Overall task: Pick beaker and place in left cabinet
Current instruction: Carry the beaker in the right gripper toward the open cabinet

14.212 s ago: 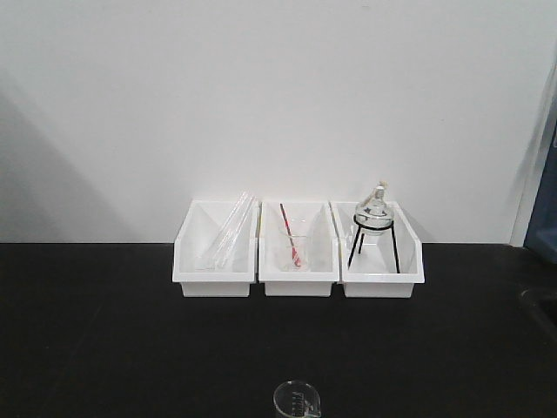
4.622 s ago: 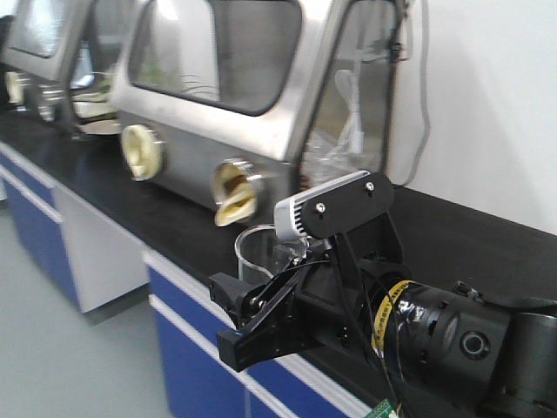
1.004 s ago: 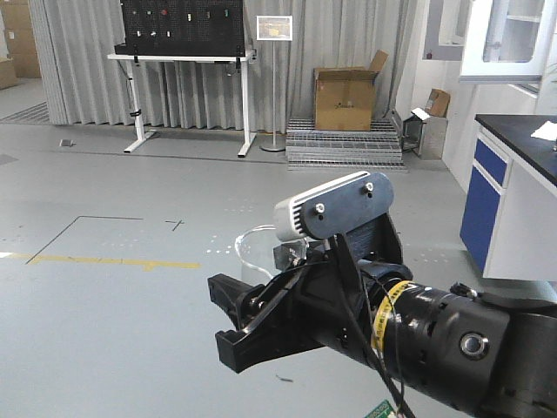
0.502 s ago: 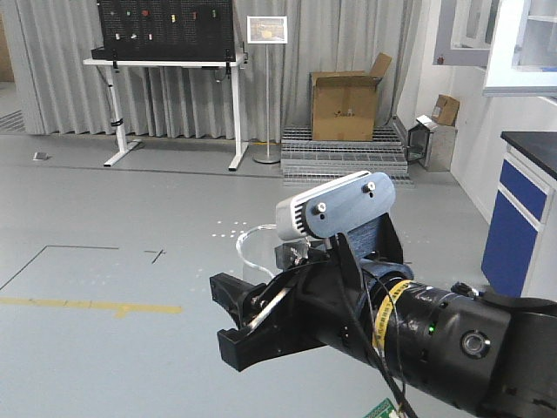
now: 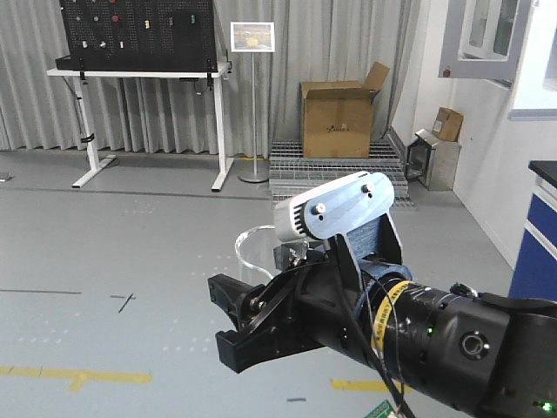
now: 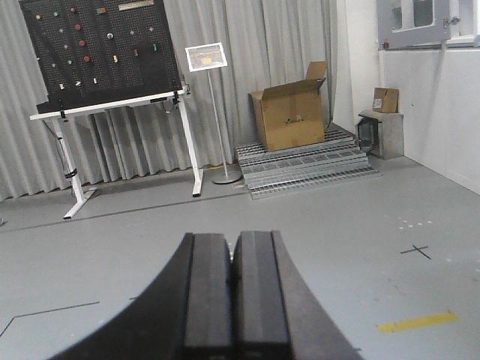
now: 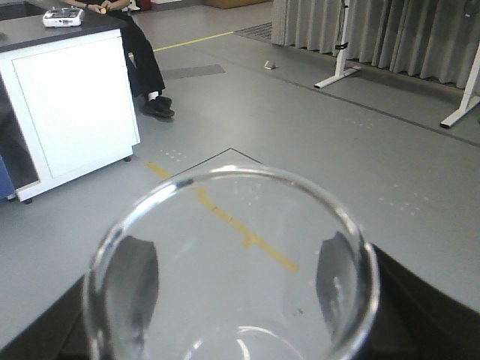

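Beaker (image 7: 231,296) sits rim-up, pinched between the two dark pads (image 7: 136,271) of the right gripper (image 5: 229,320), which carries it in the air above a grey floor (image 6: 337,225). The left gripper (image 6: 232,300) has its jaws pressed together on nothing and faces a cardboard box (image 6: 289,116).

Beaker (image 5: 251,247): small clear glass cylinder with a rounded rim, upright, mouth up. It is held off the floor in the right tool (image 5: 228,320). From the front only its rim and upper wall show above the black fingers. In the right wrist view the beaker (image 7: 229,270) fills the lower middle of the frame, with a dark pad (image 7: 132,271) pressed against each side of the wall.
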